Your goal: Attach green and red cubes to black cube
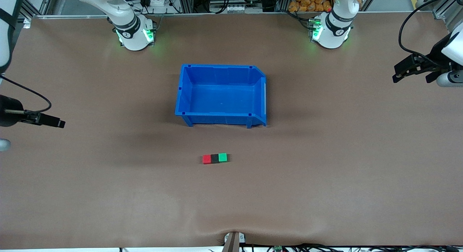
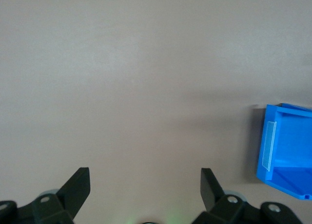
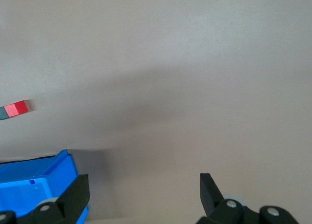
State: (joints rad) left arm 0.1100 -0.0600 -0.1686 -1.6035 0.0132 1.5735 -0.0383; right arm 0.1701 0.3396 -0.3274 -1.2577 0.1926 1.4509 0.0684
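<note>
The red cube (image 1: 207, 158), black cube (image 1: 215, 158) and green cube (image 1: 222, 157) lie in one touching row on the table, black in the middle, nearer to the front camera than the blue bin. The red cube (image 3: 20, 107) also shows in the right wrist view, with a sliver of the black cube (image 3: 3, 112) at the frame edge. My left gripper (image 1: 410, 75) is open and empty above the table at the left arm's end; it also shows in the left wrist view (image 2: 145, 182). My right gripper (image 1: 58, 122) is open and empty at the right arm's end; it also shows in the right wrist view (image 3: 145, 185).
An empty blue bin (image 1: 220, 120) stands mid-table between the arm bases and the cubes; it also shows in the left wrist view (image 2: 287, 136) and the right wrist view (image 3: 29, 170). Brown table surface surrounds the cubes.
</note>
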